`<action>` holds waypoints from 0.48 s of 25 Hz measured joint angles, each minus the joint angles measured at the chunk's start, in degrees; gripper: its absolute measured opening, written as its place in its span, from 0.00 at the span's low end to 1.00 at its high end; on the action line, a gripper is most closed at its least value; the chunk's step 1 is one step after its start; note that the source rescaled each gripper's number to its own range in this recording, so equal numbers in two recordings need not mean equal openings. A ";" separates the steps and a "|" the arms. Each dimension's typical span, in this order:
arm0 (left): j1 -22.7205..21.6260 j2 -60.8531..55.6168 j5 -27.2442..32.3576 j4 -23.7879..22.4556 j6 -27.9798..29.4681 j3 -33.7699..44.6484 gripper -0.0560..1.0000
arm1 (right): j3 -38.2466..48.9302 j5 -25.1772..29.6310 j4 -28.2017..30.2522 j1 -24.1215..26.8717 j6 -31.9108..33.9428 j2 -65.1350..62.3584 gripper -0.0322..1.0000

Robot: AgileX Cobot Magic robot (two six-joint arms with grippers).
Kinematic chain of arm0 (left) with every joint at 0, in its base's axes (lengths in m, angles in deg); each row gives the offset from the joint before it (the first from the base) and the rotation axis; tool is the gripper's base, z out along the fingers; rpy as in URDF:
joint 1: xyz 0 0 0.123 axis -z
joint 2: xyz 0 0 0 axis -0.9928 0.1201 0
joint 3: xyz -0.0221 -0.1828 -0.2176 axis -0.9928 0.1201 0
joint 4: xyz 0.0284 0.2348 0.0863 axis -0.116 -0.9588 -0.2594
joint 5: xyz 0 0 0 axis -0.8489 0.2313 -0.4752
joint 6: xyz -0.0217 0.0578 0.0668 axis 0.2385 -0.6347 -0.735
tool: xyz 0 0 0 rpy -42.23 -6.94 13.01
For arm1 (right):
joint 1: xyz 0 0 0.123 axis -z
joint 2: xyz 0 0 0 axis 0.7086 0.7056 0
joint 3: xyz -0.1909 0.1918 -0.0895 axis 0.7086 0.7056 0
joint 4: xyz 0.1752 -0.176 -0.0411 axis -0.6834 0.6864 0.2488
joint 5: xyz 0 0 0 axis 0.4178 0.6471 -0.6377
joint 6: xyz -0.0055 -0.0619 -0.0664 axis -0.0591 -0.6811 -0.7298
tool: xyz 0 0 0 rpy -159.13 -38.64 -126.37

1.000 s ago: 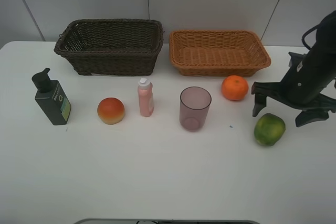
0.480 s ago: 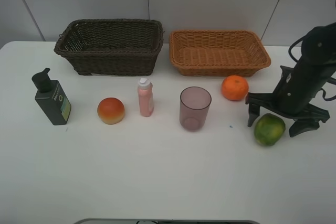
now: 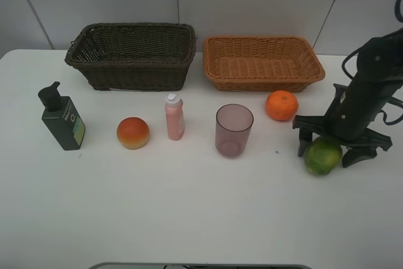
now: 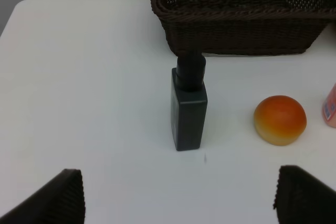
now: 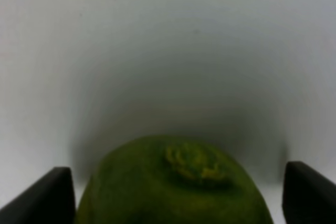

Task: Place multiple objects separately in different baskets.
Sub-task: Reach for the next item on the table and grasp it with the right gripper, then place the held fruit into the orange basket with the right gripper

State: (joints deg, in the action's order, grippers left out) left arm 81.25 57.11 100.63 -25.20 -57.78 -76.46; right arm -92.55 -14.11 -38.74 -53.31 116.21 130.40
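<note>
1. The right gripper [image 3: 325, 151] hangs low over the table [image 3: 189, 212] with its fingers [image 3: 305, 135] spread wide, one on each side of the green fruit [image 3: 322, 157]
2. The green fruit sits on the table between those two fingers; the right wrist view shows its stem end facing up and a dark fingertip at either side, and neither is pressed into it
3. The orange [image 3: 281, 105] lies just beyond the right finger nearer the middle of the table, apart from it, on the side toward the tan basket [image 3: 264, 84]
4. The purple cup [image 3: 234, 129] stands upright farther out from that same finger, past the orange, well apart from the gripper
5. The left gripper [image 4: 178, 198] shows only in its wrist view; its fingers [image 4: 58, 198] are wide apart with bare table between them
6. The pump bottle [image 4: 189, 109] stands upright ahead of the left fingers, about on the line midway between them and clear of both
7. The peach [image 4: 280, 119] rests ahead of one left finger, beside the pump bottle but not touching it
8. The pink bottle [image 3: 174, 118] stands upright past the peach, only its edge showing from the left wrist
9. The dark basket [image 4: 236, 38] stands beyond the pump bottle, farther from the left fingers, with the tan basket next to it; both baskets hold nothing
</note>
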 joint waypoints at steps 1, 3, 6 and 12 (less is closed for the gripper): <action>0.00 0.00 0.00 0.00 0.00 0.00 0.89 | 0.00 0.00 -0.12 0.00 0.00 0.23 0.68; 0.00 0.00 0.00 0.00 0.00 0.00 0.89 | -0.05 0.12 -0.19 0.00 0.00 0.29 0.62; 0.00 0.00 0.00 0.00 0.00 0.00 0.89 | -0.10 0.78 -0.19 0.00 0.00 0.29 0.62; 0.00 0.00 0.00 0.00 0.00 0.00 0.89 | -0.10 0.98 -0.19 0.00 0.00 0.29 0.62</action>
State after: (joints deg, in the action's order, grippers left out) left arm 81.25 57.11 100.63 -25.20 -57.78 -76.46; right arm -92.65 -13.13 -38.93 -53.31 116.21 130.69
